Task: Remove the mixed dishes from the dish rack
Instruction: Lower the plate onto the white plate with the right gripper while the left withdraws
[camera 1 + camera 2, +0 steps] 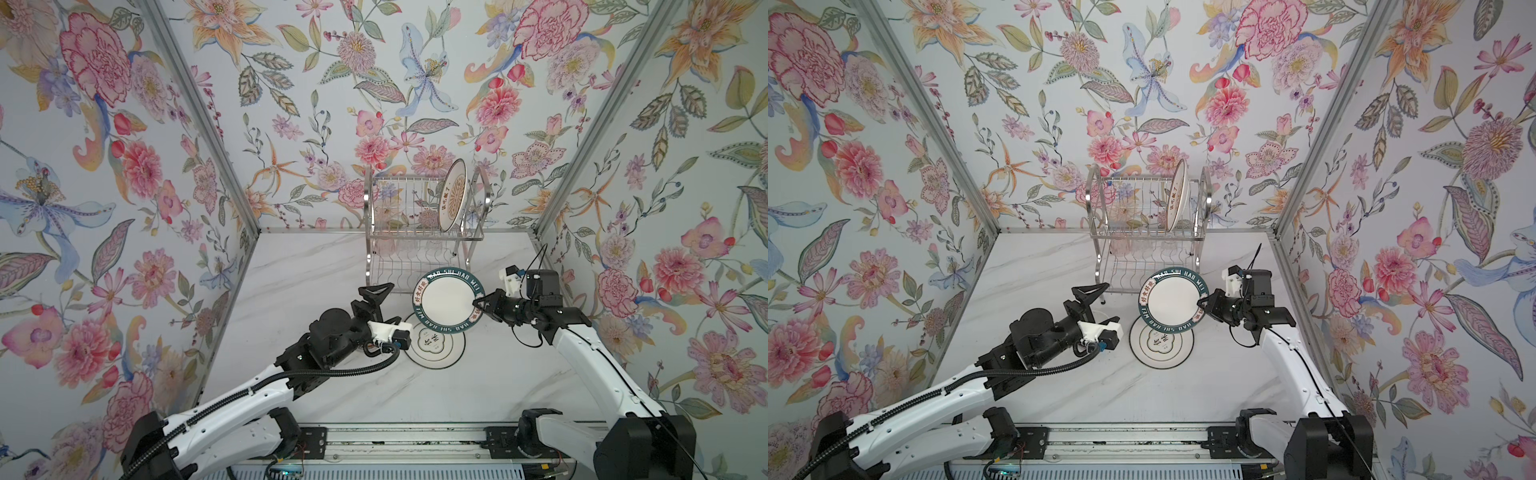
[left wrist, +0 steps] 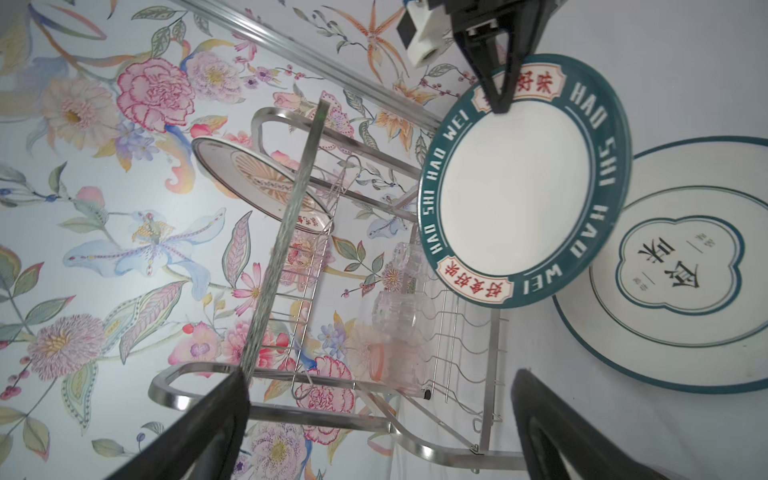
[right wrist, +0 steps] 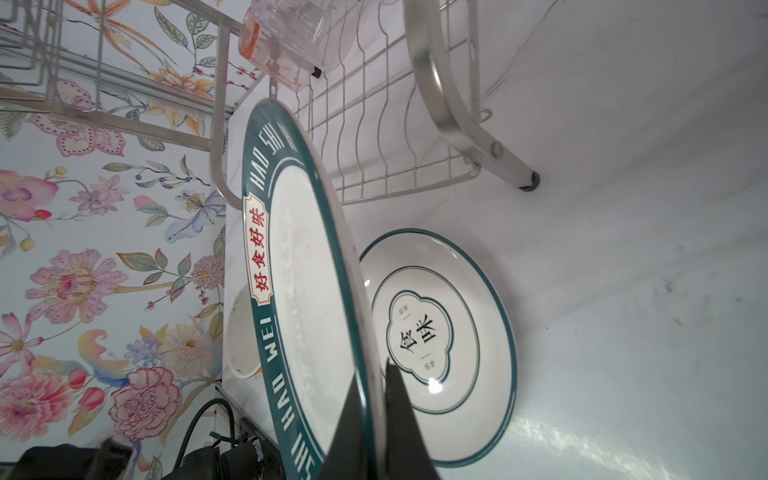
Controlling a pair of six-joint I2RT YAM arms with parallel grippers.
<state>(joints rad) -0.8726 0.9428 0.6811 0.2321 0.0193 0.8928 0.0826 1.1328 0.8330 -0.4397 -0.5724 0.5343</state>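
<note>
Right wrist view: your right gripper (image 3: 372, 370) has its jaws pinched narrow on the edge of the green-rimmed plate (image 3: 299, 270), one finger on each face and only the tips biting. That is a thin hold on a slick, heavy disc, so in my judgement the plate can pivot or slide out if you swing the wrist fast.

In a top view the grip sits at about 4 o'clock on the plate's rim, and the plate hangs in the air, tilted. The white plate (image 1: 436, 351) lies flat on the table (image 1: 332, 257) at 6 o'clock from it, partly beneath it. Lower too steeply and rim strikes rim, which risks a chip or a knock that shifts the lower plate.

The rack (image 1: 424, 237) stands close at 12 o'clock. A backward swing could clip its front wires and rattle the glasses (image 2: 401, 307) on the lower shelf or the sunburst plate (image 1: 453, 195) standing upright in the top shelf.

Your left gripper (image 1: 395, 302) waits at 9 o'clock of the held plate with its jaws wide and empty. Watch that the two arms do not meet.
</note>
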